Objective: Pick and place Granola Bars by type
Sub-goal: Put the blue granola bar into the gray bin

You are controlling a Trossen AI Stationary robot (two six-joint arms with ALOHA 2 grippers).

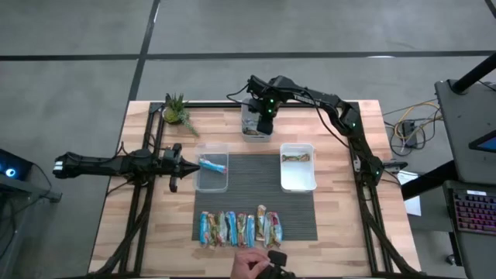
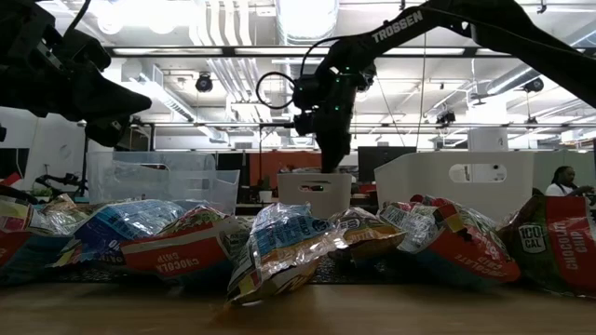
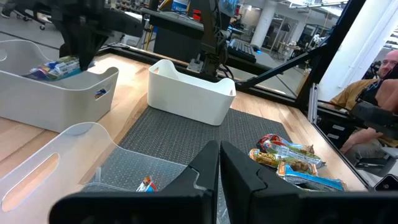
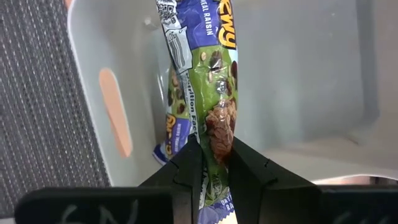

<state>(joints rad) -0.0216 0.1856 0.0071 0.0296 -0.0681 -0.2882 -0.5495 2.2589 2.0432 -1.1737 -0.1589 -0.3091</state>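
Observation:
My right gripper (image 1: 260, 116) hangs over the far bin (image 1: 256, 132) at the table's far edge, shut on a green and purple granola bar (image 4: 208, 81). The bar is held roughly level over that bin (image 4: 298, 74), where another bar (image 4: 164, 149) lies on the floor. Several more granola bars (image 1: 240, 229) lie in a row on the dark mat near the front edge. A blue bar (image 1: 213, 163) lies in the clear bin (image 1: 211, 182), and a brown one (image 1: 296, 158) in the white bin (image 1: 297, 180). My left gripper (image 1: 180, 163) waits shut beside the clear bin's left side. My right gripper pinches the bar between its two fingers near one end (image 4: 214, 146), across the wrapper's width. The fingers come from above, pointing steeply down. The bar sticks out sideways from them, roughly level, over the bin.
A small potted plant (image 1: 177, 111) stands at the far left corner. A person's hand (image 1: 249, 262) shows at the table's near edge, just in front of the row of bars. Bare wood lies to the left and right of the mat (image 1: 298, 209).

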